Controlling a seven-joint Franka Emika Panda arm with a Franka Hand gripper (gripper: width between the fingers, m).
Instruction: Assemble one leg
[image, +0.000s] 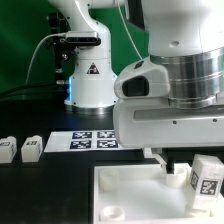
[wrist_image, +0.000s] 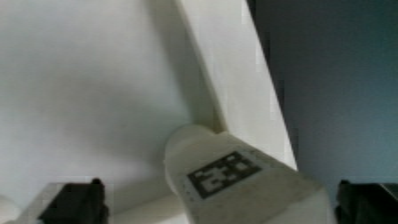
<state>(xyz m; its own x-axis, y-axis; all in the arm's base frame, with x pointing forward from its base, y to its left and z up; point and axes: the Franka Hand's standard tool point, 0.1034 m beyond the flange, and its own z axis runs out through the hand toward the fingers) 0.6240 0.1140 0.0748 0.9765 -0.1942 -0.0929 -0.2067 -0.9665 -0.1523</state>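
Fingers apart, the end effector (wrist_image: 219, 203) is framing the small white tagged plastic leg (wrist_image: 222, 170); it should centre before closing.

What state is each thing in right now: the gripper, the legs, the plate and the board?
gripper: open, fingers wide apart, holding nothing.
tagged leg: upright by the plate's edge, not gripped.
leftmost leg: loose on the table, apart from the plate.
second leg: loose on the table beside the leftmost leg.
plate: lying flat on the table.
marker board: flat on the table.
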